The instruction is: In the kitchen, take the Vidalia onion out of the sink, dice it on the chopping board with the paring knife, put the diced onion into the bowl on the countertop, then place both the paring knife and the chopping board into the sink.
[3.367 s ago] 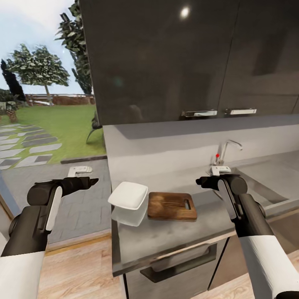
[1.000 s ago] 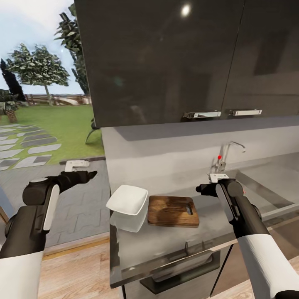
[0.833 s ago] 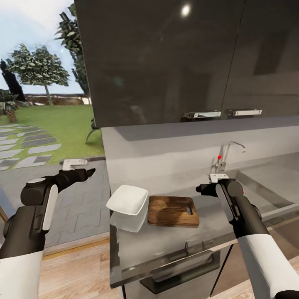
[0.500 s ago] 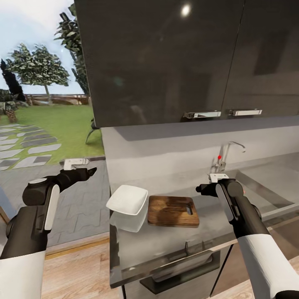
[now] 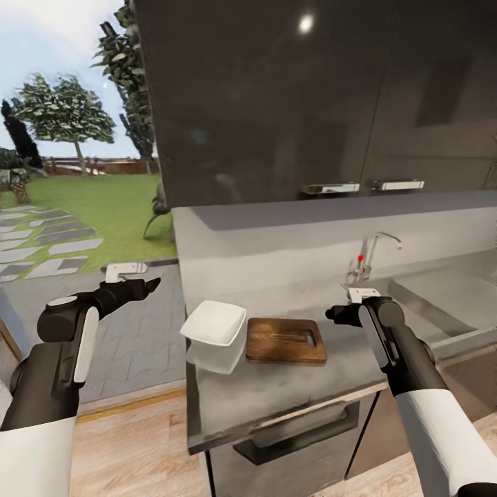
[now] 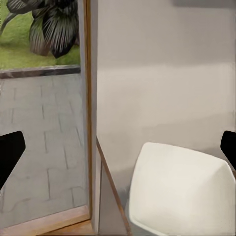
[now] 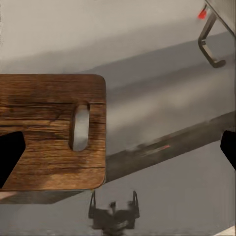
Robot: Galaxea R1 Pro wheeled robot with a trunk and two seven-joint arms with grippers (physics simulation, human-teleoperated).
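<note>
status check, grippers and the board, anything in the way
Left gripper and right gripper both open, empty. Chopping board bare on countertop, bowl touching its left end. Nothing blocking the board.

We see soft daylight from the garden side; a ceiling lamp's glare dots the glossy dark cupboard (image 5: 304, 96). The bowl (image 5: 214, 323) and chopping board (image 5: 286, 340), between both tools, throw faint shadows on the surface (image 5: 276, 393). Renders look slightly soft throughout.

A home kitchen is showing here. Dark wall cabinets (image 5: 276, 96) are hanging over a grey countertop (image 5: 290, 386) with a sink (image 5: 442, 297) and tap (image 5: 373, 252); a garden lawn (image 5: 90, 207) is lying outside.
</note>
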